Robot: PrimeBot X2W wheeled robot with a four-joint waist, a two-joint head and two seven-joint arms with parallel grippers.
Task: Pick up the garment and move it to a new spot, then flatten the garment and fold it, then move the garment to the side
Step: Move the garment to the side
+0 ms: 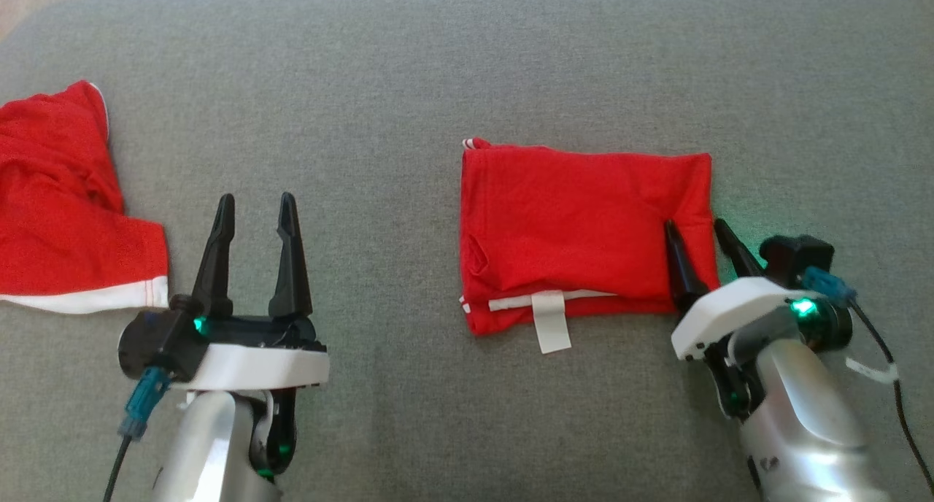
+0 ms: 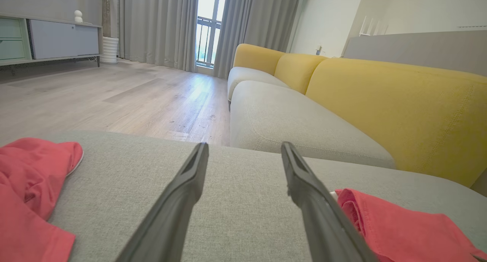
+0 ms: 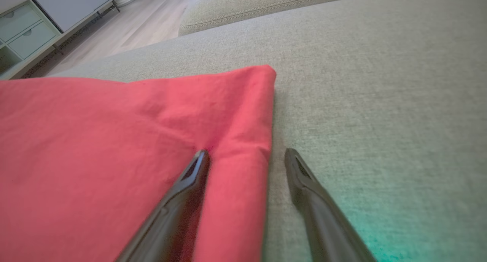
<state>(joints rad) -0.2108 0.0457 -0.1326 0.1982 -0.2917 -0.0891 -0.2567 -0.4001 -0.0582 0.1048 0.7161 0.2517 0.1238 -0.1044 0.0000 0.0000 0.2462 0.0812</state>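
Right gripper (image 1: 693, 228) spread wide, nothing clamped; it straddles the right edge of the folded garment (image 1: 576, 225), one finger (image 3: 190, 174) lying on the red cloth, the other down on the grey cushion (image 1: 365, 86) just beside it; likely set so to pinch that edge for the move aside.

Left gripper (image 1: 256, 203) equally wide, empty, hovering over bare cushion, apart from both cloths; probably parked clear.

Garment lies flat, a tidy rectangle right of centre, white label (image 1: 551, 323) sticking out at its near edge; fold looks finished.

Second red garment (image 1: 58, 195) rumpled at far left.
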